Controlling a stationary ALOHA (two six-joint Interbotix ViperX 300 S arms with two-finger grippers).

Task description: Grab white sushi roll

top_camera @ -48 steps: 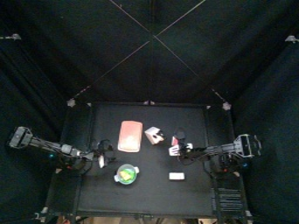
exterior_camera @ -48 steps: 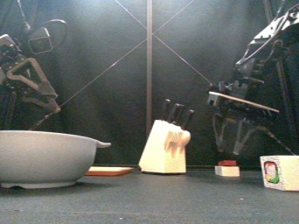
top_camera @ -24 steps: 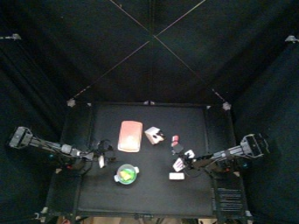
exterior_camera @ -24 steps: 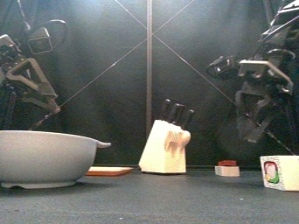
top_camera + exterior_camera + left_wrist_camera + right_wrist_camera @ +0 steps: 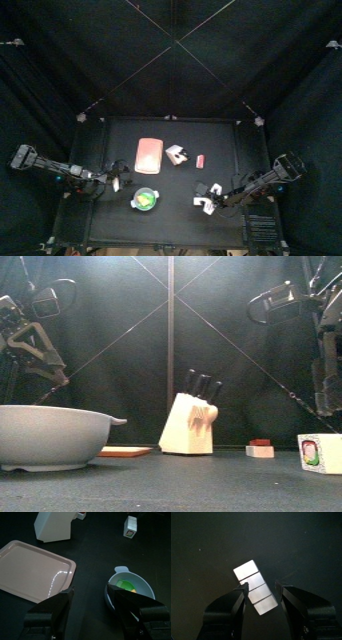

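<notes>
Hovering over white sushi roll, right gripper has fingers spread wide, roll between them, no contact seen. Roll lies on desk near front right, well to the right of green dish. Left gripper at desk's left, fingers apart, empty.

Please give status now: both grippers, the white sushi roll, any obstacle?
Right gripper open, above white sushi roll, not gripping. Left gripper open, resting near pink tray and green dish. Nothing in the way.
</notes>
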